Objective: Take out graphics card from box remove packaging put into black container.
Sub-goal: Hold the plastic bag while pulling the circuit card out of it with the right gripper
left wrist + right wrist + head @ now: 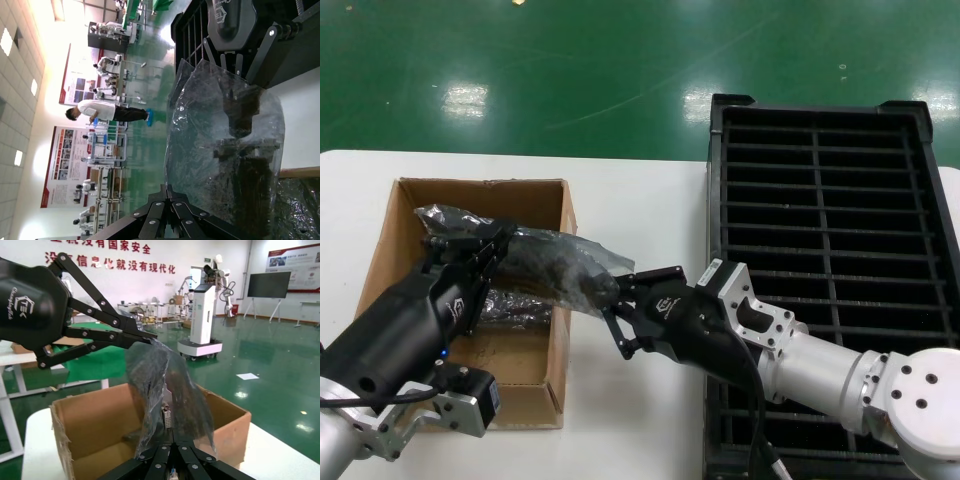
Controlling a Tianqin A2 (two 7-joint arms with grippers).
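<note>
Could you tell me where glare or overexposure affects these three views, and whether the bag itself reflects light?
Head view: ceiling lights make bright spots on the green floor; the bag shows small glints. Left wrist view: the hall at upper left is blown out to white, and the bag shines against it. Right wrist view: evenly lit, with only soft floor reflections.

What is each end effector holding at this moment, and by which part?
Both hold the packaging, with the graphics card inside, above the box. The left end effector pinches one end; the right end effector pinches the opposite end.
</note>
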